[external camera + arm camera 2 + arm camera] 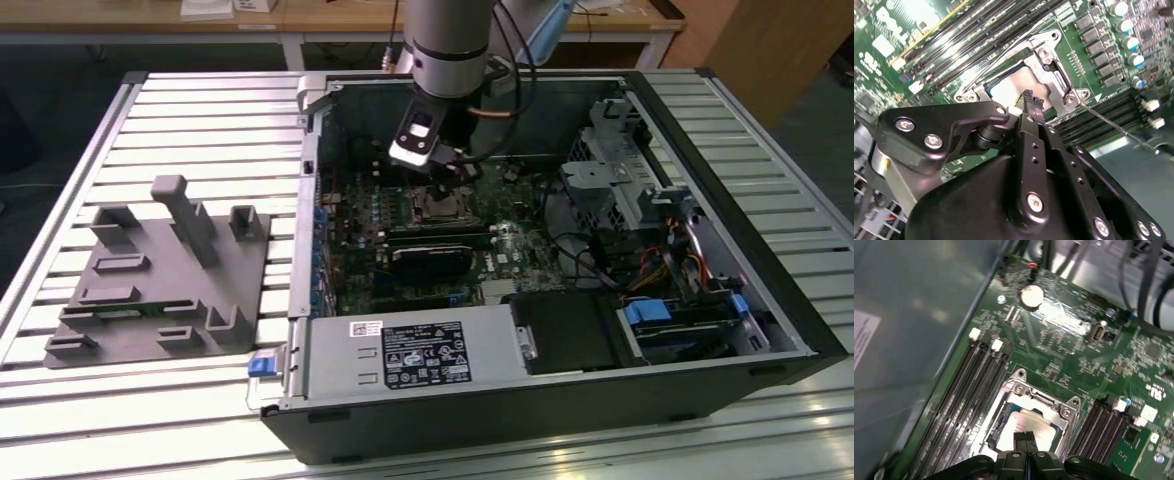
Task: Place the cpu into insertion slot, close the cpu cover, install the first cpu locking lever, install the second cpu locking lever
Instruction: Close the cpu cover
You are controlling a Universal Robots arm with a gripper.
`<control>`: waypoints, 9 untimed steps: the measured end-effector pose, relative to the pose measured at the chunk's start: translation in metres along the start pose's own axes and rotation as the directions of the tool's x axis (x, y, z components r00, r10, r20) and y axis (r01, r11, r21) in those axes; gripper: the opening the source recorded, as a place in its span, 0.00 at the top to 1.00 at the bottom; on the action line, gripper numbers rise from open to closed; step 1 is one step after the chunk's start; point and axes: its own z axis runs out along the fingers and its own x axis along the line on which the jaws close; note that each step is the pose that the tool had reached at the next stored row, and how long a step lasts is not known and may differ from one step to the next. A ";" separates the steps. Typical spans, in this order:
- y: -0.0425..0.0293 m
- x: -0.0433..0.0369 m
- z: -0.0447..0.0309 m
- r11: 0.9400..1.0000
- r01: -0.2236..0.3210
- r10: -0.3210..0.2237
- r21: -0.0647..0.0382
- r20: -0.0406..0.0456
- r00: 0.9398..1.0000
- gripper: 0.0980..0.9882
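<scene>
Landmark: insertion slot (438, 207).
- Grey fixture block (160, 270): well apart from the slot, on the exterior view's left.
- Cpu (1006, 89): seated in the slot. The cpu cover (1055, 80) looks to lie flat around it.
- Gripper (1032, 100): hangs straight above the slot, fingertips pinched together on nothing, just over the cpu's edge.
- Thin wire lever (1109, 123): juts from the slot's corner and looks unlatched.
</scene>
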 end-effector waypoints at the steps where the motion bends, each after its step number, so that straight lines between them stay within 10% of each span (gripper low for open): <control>1: 0.0000 0.0000 0.0000 1.000 0.018 -0.018 0.000 -0.001 1.000 0.99; 9: 0.0000 0.0000 0.0001 0.987 0.163 -0.163 -0.002 -0.005 0.987 0.99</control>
